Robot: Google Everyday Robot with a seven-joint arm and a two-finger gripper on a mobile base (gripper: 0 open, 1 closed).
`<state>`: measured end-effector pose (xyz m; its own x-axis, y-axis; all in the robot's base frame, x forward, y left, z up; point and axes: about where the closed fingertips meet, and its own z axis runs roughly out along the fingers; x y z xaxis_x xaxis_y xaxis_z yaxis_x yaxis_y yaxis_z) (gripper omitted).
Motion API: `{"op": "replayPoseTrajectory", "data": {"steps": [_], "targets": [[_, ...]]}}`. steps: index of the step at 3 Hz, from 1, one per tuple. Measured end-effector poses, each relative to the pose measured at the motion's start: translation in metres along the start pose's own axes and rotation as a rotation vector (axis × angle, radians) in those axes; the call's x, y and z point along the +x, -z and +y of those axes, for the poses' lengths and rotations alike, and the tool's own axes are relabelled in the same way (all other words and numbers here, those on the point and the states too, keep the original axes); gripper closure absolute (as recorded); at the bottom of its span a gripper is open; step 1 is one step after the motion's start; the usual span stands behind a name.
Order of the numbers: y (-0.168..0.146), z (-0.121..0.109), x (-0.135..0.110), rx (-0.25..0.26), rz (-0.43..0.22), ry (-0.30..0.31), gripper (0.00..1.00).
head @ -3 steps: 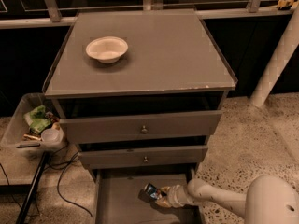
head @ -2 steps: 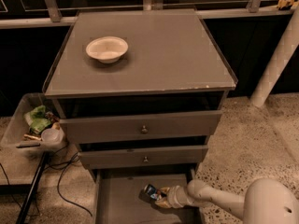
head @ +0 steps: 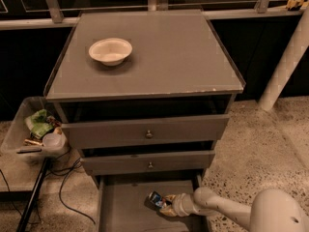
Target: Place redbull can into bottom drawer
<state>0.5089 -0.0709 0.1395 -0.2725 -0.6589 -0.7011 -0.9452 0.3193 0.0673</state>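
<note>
The redbull can [head: 156,198], small, blue and silver, lies tilted inside the open bottom drawer [head: 120,209], right of its middle. My gripper [head: 164,205] reaches into the drawer from the lower right on a white arm and is opening to let go of the can, low over the drawer's grey floor. The drawer's front part runs out of the bottom edge of the view.
A white bowl [head: 110,50] sits on the grey cabinet top [head: 183,57]. Two knobbed drawers [head: 148,134] stand slightly open above my arm. A clear bin of trash [head: 36,129] and cables lie at the left. A white post [head: 285,62] stands at the right.
</note>
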Motion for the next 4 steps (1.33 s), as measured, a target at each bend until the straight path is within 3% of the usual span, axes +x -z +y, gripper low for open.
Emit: {"op": "replayPoseTrajectory", "data": {"steps": [3, 4], "targets": [[-0.0001, 0.0001, 0.0000, 0.000, 0.000, 0.000, 0.14], [-0.0002, 0.0002, 0.0000, 0.000, 0.000, 0.000, 0.00]]}}
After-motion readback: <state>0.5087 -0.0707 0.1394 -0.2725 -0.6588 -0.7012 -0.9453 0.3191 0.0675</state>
